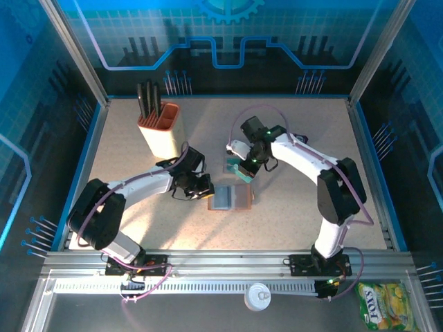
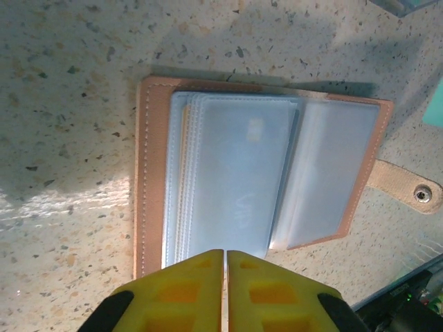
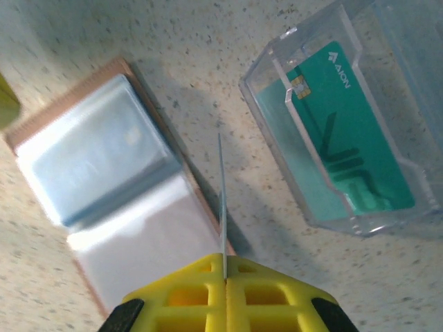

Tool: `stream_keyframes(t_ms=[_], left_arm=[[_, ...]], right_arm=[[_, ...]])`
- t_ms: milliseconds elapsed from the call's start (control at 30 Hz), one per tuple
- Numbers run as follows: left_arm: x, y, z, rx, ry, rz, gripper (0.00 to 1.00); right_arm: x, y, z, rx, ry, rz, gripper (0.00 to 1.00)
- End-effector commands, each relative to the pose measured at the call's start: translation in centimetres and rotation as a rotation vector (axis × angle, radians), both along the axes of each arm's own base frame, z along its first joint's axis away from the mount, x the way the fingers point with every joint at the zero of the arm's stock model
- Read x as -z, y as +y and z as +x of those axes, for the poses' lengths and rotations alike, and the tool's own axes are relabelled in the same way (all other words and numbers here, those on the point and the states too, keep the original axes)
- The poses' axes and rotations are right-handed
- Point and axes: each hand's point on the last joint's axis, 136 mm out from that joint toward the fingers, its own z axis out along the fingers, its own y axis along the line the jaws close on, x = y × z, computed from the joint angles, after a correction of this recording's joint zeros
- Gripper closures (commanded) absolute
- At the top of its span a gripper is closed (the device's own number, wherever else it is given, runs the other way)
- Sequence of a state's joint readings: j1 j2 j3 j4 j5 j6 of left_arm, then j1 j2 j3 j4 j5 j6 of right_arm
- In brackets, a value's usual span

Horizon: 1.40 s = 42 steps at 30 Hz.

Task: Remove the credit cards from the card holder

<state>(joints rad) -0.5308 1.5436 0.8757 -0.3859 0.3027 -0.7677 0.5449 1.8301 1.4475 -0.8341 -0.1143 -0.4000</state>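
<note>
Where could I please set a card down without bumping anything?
Bare table right of the right arm, up to the rail; the near strip between wallet and arm bases; the far edge right of the knife block. Crowded at centre: wallet, clear case, left end effector, right end effector.

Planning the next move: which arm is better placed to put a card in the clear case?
Right. The right gripper is shut on a card, edge-on, with the clear case just beside it. The left gripper sits at the card holder edge, holding no card.
</note>
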Motion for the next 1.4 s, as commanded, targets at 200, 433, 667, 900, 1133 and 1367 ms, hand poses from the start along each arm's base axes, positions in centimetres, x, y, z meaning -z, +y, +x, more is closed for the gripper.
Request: stream_keyframes(t_ms=[200, 433, 667, 900, 1133, 1367], left_arm=[[-1.0, -0.1, 0.4, -0.036, -0.012, -0.04, 0.84], [-1.1, 0.1, 0.6, -0.028, -0.018, -0.017, 0.84], [-1.8, 0.3, 0.9, -0.036, -0.023, -0.012, 0.84], [-1.4, 1.0, 1.0, -0.046, -0.014, 0.001, 0.83], [-1.3, 1.1, 0.9, -0.048, -0.006, -0.002, 0.83], [-0.8, 1.0, 1.3, -0.043, 0.014, -0.004, 0.83]], right_arm=[[-0.5, -0.2, 0.6, -0.298, 0.012, -0.145, 1.0], [-2.2, 0.8, 3.0, -0.321, -0.023, -0.131, 1.0], [-2.4, 1.2, 4.8, -0.332, -0.034, -0.143, 1.0], [-1.0, 1.1, 5.8, -0.333, -0.025, -0.164, 0.99], [0.8, 0.3, 5.8, -0.329, 0.018, -0.192, 0.98], [1.8, 0.1, 6.1, -0.312, 0.029, -0.203, 0.85]])
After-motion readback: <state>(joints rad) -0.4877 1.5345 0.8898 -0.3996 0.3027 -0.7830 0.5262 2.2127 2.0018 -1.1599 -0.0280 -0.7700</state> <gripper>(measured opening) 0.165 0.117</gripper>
